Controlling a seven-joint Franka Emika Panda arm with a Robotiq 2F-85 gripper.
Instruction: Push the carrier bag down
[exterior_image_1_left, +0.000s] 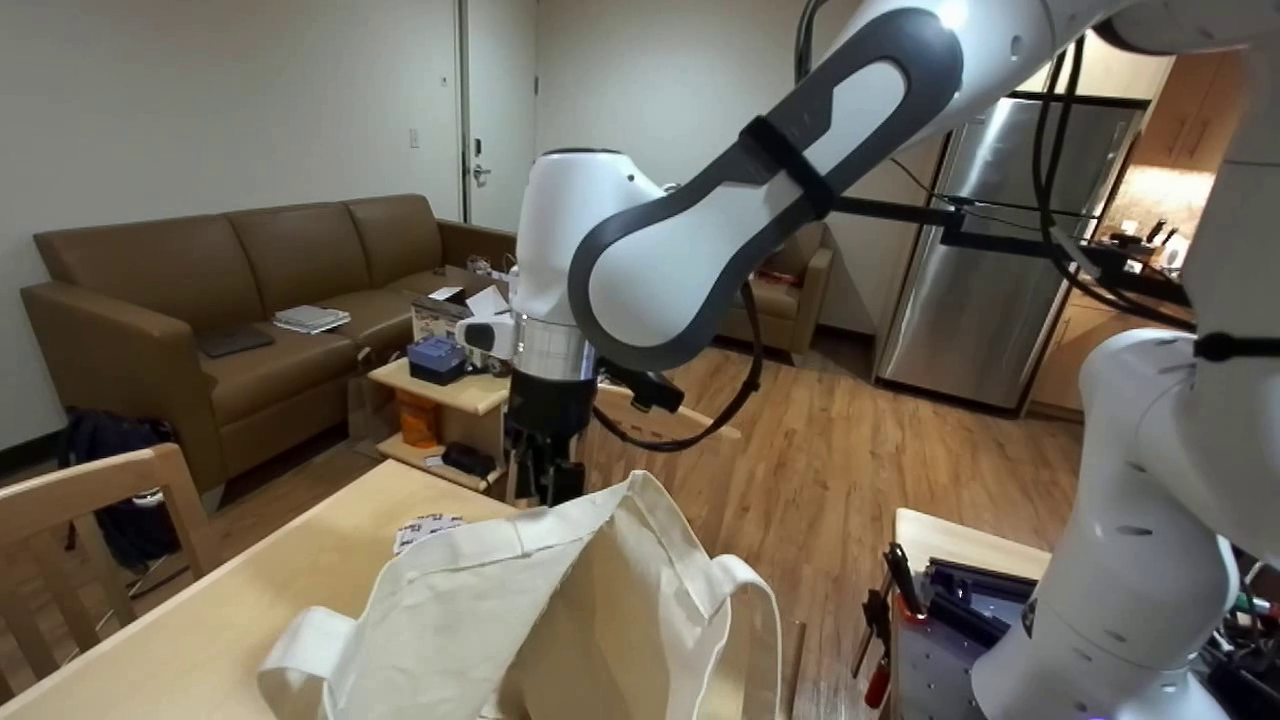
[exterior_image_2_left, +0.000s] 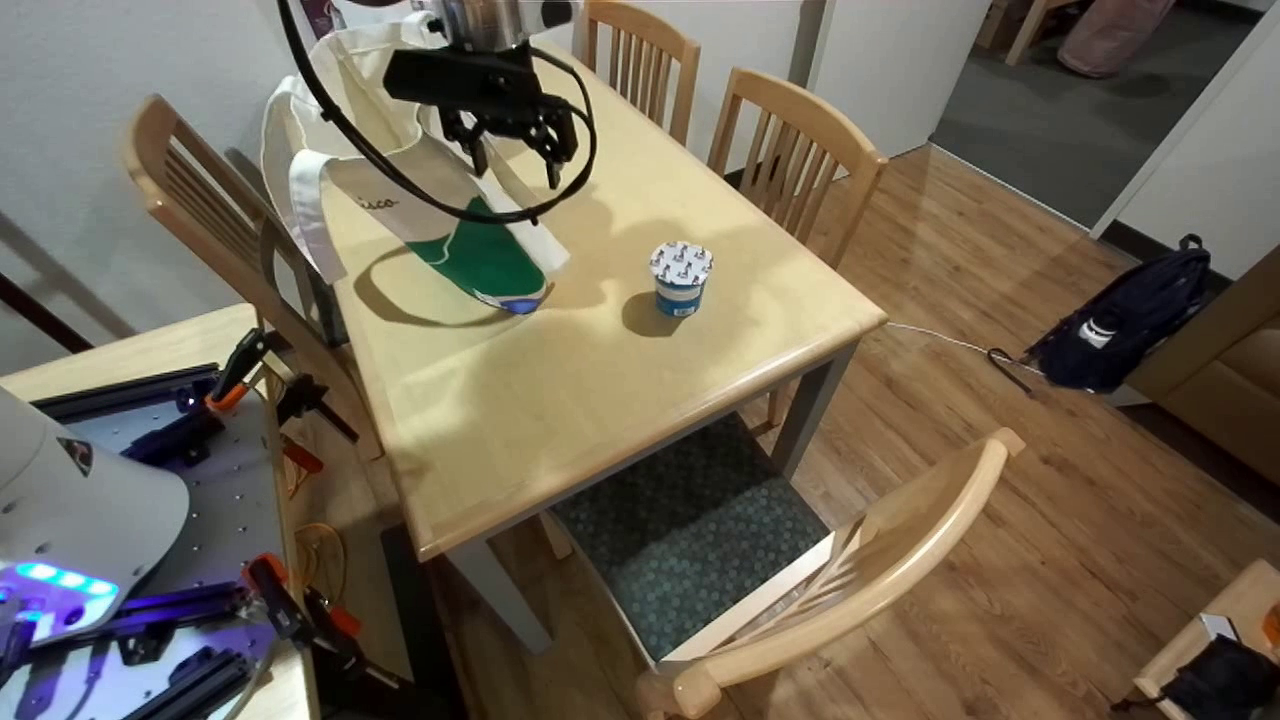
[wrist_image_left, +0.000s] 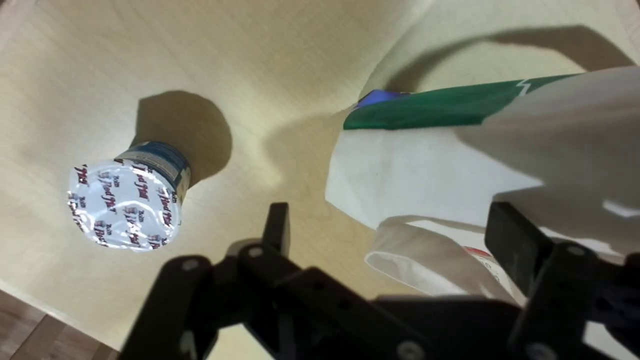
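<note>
The bag (exterior_image_1_left: 470, 620) is nearest, set on the worktop (exterior_image_2_left: 560, 370), its mouth open toward the viewer in an exterior view. A looped handle (exterior_image_1_left: 310, 640) stands out at either side. Its outer face carries a green patch (exterior_image_2_left: 485, 260) and the letters "isco".

Just past the bag's rim, the end effector (exterior_image_2_left: 516, 168) hangs pointing down from the arm (exterior_image_1_left: 640, 290). It is released and empty: in the wrist view its fingers (wrist_image_left: 276, 227) are spread well apart, one over bare worktop, the other in line with the bag's cloth. Whether that second finger touches the cloth I cannot tell.

Beyond, the cup (exterior_image_2_left: 682, 265) stands upright on the worktop, apart from both bag and end effector, with a printed white lid and a blue side; in an exterior view the bag hides all but some of the lid. Chairs (exterior_image_2_left: 700, 540) stand around the worktop.

Farther off, a dark backpack (exterior_image_2_left: 1120, 320) sits on the floor (exterior_image_1_left: 820, 480), and a stand (exterior_image_1_left: 465, 400) bears a blue box (exterior_image_1_left: 437, 360). Behind these is the brown sofa (exterior_image_1_left: 150, 270), papers (exterior_image_1_left: 311, 318) on its seat, then a door (exterior_image_1_left: 505, 80) and a steel fridge (exterior_image_1_left: 960, 340).
</note>
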